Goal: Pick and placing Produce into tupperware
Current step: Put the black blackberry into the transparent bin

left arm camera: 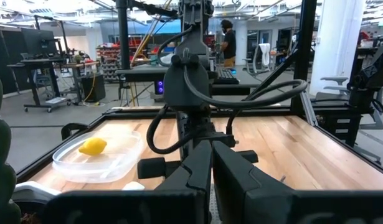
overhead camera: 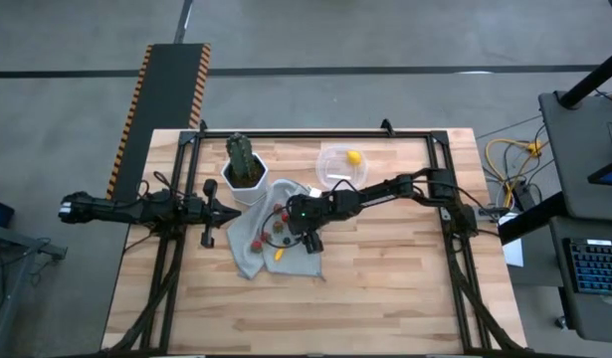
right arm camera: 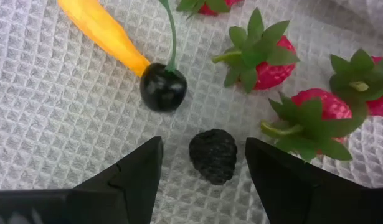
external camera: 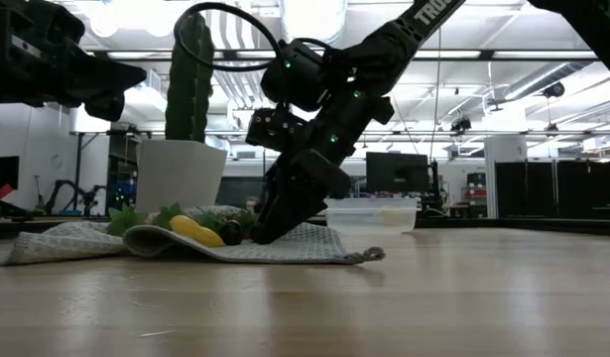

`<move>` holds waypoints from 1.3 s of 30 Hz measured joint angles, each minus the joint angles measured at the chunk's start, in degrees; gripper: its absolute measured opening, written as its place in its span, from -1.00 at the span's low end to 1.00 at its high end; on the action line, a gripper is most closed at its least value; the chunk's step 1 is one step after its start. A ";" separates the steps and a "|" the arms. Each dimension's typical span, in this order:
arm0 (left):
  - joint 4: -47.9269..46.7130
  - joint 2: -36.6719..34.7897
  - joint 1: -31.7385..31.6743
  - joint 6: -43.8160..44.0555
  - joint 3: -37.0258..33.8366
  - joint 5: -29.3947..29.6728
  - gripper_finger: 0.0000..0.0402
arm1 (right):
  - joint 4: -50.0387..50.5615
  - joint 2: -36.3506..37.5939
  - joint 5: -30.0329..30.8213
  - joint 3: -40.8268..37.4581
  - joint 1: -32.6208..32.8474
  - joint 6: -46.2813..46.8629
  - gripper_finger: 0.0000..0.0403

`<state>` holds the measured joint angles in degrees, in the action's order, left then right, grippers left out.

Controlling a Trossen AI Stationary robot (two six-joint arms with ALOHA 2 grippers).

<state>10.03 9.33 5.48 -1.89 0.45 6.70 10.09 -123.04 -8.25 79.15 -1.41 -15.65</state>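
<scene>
Blackberry: nearest my right wrist camera, lying on the waffle-weave cloth in the gap between my two right fingers, touching neither.
Right gripper: mine, jaws part open and holding nothing, lowered onto the cloth; in the high view it sits at the middle of the cloth.
Dark cherry: on the cloth just beyond the blackberry, green stem rising from it, touching the tip of the yellow-orange piece.
Strawberries: one beyond the blackberry, a second beside it, both with green leaf caps, both on the cloth.
Cloth, overall: grey, rumpled, spread on the wooden table; one corner touches the white pot that holds the cactus.
Tupperware: clear, open, on the table beyond the cloth, near but apart from it.
Lemon: yellow, inside the tupperware; also seen from my left wrist.
Left gripper: mine, just off the cloth's edge beside the white pot, above the table; fingers drawn together, empty.
</scene>
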 joint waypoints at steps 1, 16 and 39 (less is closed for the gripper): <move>0.02 0.01 0.00 0.00 0.02 0.00 -1.00 | 0.00 0.04 0.04 0.00 0.00 0.02 0.12; 0.00 0.00 0.00 0.00 0.01 0.00 -1.00 | 0.44 0.87 0.39 -0.11 0.00 -0.40 0.03; -0.01 0.02 0.00 0.00 0.02 0.00 -1.00 | 0.37 1.10 0.83 -0.11 -0.02 0.65 -0.55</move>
<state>10.02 9.34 5.48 -1.89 0.47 6.70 10.46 -121.95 -7.42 79.05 -1.43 -15.00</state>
